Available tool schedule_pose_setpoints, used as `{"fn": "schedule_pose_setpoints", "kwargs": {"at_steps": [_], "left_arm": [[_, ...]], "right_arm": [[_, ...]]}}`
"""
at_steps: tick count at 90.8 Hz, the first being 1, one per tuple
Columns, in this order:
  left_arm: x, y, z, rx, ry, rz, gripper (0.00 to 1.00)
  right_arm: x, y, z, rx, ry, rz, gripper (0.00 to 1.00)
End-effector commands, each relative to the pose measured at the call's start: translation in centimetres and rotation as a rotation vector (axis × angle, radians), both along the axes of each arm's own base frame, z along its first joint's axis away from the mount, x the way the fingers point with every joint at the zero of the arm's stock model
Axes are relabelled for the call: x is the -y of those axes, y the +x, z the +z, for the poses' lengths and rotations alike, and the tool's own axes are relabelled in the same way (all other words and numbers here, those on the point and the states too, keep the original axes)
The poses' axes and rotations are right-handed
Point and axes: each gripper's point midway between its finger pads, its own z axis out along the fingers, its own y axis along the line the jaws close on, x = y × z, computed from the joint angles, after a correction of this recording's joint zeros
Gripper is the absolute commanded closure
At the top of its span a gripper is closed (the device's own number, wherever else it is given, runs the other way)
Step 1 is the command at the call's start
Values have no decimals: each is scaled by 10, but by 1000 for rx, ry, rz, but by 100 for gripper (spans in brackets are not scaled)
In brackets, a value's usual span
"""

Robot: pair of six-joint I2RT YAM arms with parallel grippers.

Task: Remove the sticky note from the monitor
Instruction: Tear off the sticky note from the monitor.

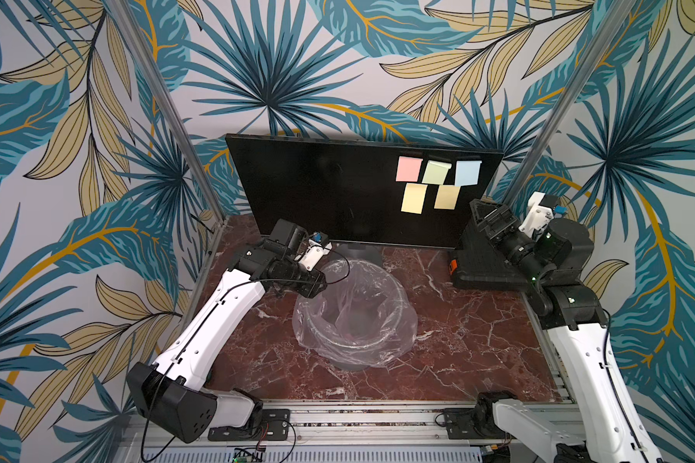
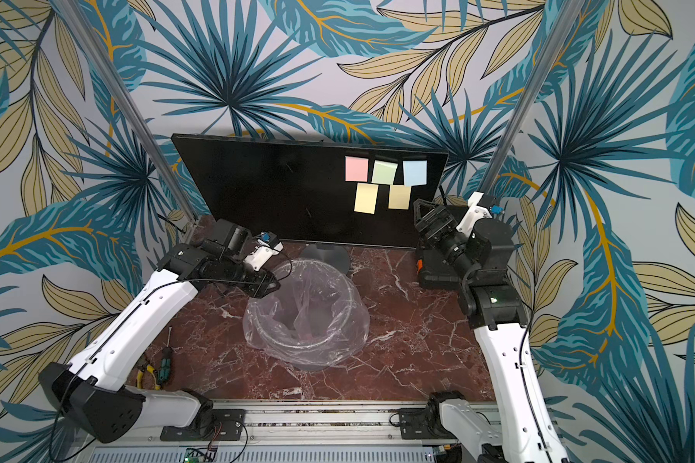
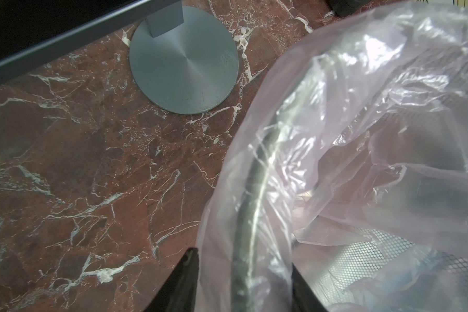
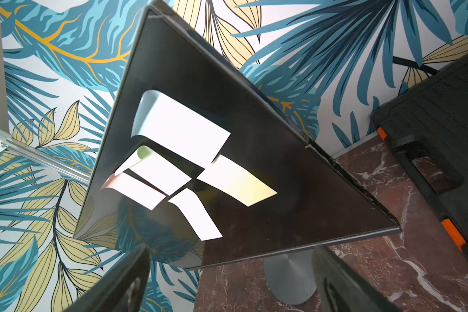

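Sticky notes [image 1: 436, 172], five in pastel colours, are all stuck in a cluster on the right part of the monitor [image 1: 318, 188] screen, so judging by that the peeling is not yet done. The right tool [image 1: 486, 212] hangs near the lower notes, jaws wide and empty, facing the cluster. The left tool [image 1: 317, 284], jaws partly apart, grips the rim of the plastic-lined bin [image 1: 394, 320] on the table [image 1: 478, 340].

We see a glossy black screen on the monitor [image 4: 295, 173], matt paper sticky notes [image 1: 409, 168], a brushed grey metal stand base [image 3: 184, 62], a polished red marble tabletop [image 3: 65, 162], and a crinkled translucent plastic liner [image 3: 376, 121].
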Motion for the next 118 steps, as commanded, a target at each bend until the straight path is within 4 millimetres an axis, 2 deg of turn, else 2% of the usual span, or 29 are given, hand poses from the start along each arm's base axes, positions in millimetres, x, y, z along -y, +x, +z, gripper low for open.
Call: {"fn": "schedule_pose_setpoints", "kwargs": {"at_steps": [1,18,53,82,118], "left_arm": [[1,6,14,39,-6,-1,55],[1,6,14,43,0,-2,55],[1,6,15,47,-1,-2,55],[1,5,16,47,-5,-8,54],[2,4,17,50,-10,-13,53]], "right_arm": [[-2,12,20,67,53,24,5],[-6,27,36,117,77,59,11],[-11,56,36,150,97,86,22],[-11,66,38,185,83,89,34],[-10,75,41,205,102,87,36]]}}
